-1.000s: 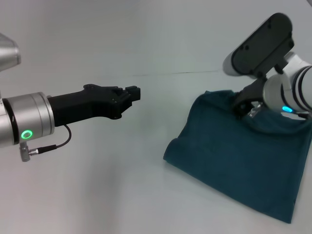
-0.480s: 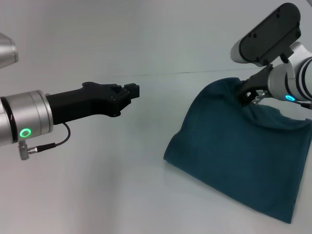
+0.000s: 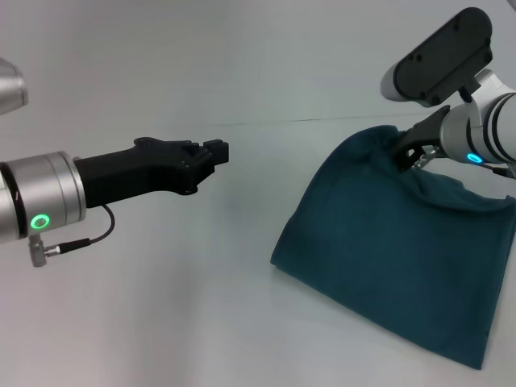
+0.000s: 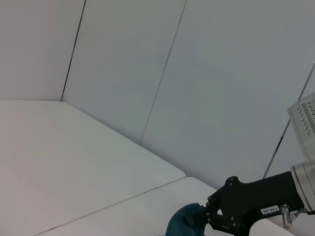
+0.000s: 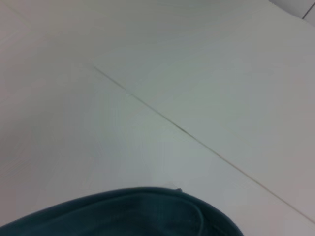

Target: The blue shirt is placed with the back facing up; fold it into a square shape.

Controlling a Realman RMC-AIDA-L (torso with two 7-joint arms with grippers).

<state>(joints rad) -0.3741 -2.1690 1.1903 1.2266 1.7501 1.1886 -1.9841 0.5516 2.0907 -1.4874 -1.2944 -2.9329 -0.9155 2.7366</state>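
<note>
The blue shirt (image 3: 387,250) lies folded on the right of the white table, plain dark teal side up. Its far edge is pulled up into a peak. My right gripper (image 3: 409,155) is shut on that raised edge, above the shirt's far side. The left wrist view shows the same black right gripper (image 4: 216,214) pinching a bunch of the blue shirt (image 4: 184,223). A rim of the shirt (image 5: 147,211) fills the low edge of the right wrist view. My left gripper (image 3: 219,151) hovers over bare table, well left of the shirt, touching nothing.
The white table (image 3: 185,306) stretches out left of and in front of the shirt. A thin seam (image 3: 274,121) crosses the tabletop behind both grippers. A panelled white wall (image 4: 197,73) stands beyond the table.
My right gripper has moved slightly, taking the shirt's far edge with it. The left arm has stayed where it was.
</note>
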